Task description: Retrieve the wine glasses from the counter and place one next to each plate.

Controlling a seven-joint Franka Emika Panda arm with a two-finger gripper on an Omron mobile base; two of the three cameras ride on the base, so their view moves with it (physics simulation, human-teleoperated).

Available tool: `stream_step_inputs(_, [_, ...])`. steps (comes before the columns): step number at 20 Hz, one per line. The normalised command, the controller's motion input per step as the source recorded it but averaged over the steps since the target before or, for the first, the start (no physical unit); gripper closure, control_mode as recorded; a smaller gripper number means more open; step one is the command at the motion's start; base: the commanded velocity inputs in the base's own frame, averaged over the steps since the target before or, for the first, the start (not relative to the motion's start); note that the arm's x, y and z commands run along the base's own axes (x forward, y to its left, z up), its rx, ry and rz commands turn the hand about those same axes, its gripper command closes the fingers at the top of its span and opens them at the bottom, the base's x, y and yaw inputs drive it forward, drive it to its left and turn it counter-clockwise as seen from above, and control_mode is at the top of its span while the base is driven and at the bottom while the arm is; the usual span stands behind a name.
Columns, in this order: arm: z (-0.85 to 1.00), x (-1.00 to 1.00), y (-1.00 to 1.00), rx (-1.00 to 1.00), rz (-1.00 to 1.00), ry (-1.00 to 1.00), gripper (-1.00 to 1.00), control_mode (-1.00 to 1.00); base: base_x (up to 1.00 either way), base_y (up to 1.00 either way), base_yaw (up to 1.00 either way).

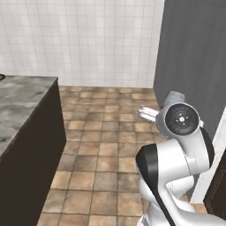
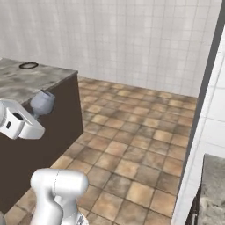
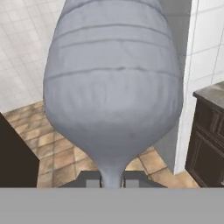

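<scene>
A grey-blue wine glass point(image 3: 113, 83) stands upright in my gripper point(image 3: 111, 180), which is shut on its thin stem. Its rounded bowl takes up most of the hand view. In the right base view the same wine glass point(image 2: 42, 102) rises above my white hand at the far left, over the floor. The left base view shows part of the glass point(image 1: 173, 98) behind my arm's upper joint. An end of the counter point(image 3: 212, 92), grey stone over dark cabinets, shows at the right of the hand view. A dark-rimmed plate is in view on the worktop.
A marbled worktop on a dark block point(image 1: 22, 99) stands to my left, with a dark-rimmed plate point(image 2: 28, 65) on top. A brown tiled floor point(image 2: 132, 145) runs ahead to a white tiled wall point(image 1: 88, 39). A tall grey panel point(image 1: 194, 57) stands at the right.
</scene>
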Motion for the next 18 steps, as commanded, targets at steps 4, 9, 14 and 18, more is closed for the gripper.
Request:
stream_step_inputs(4, [0.0, 0.0, 0.0, 0.0, 0.0, 0.0, 1.0, 1.0, 1.0, -0.5, 0.11])
stream_step_inputs(9, [0.0, 0.0, 0.0, 0.0, 0.0, 0.0, 1.0, 1.0, 1.0, -0.4, 0.05])
stream_step_inputs(14, [0.0, 0.0, 0.0, 0.0, 0.0, 0.0, 1.0, 1.0, 1.0, 0.09, 0.02])
stream_step_inputs(18, [0.0, 0.0, 0.0, 0.0, 0.0, 0.0, 1.0, 1.0, 1.0, 0.51, 0.03])
